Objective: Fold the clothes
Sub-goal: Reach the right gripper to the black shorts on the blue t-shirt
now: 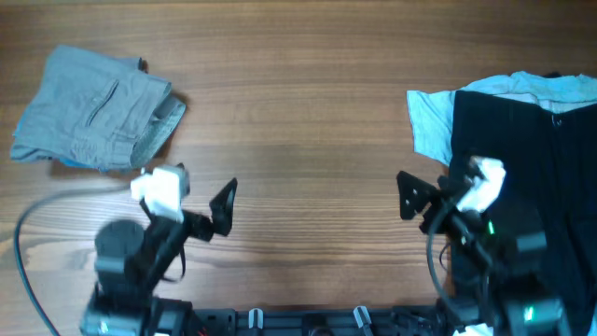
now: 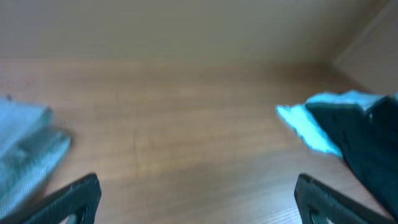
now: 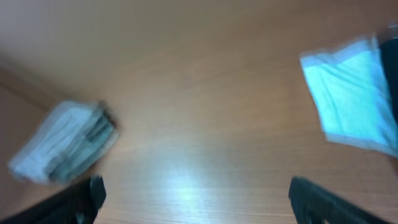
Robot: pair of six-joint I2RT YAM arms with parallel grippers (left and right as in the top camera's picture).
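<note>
No text or labels are legible anywhere (views blurred).

Folded grey fabric shorts [image 1: 93, 112]: compact bundle w/ pocket seam up, lying far left. Black fabric shorts [image 1: 532, 159]: spread flat, not folded, at right edge, running near to far. Light blue fabric T-shirt [image 1: 431, 121]: partly under black pair, pale edge sticking out left & far.

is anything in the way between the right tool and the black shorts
Nothing visible is. The right tool is open over bare table right beside the black shorts; a light blue T-shirt pokes out from under them.
</note>
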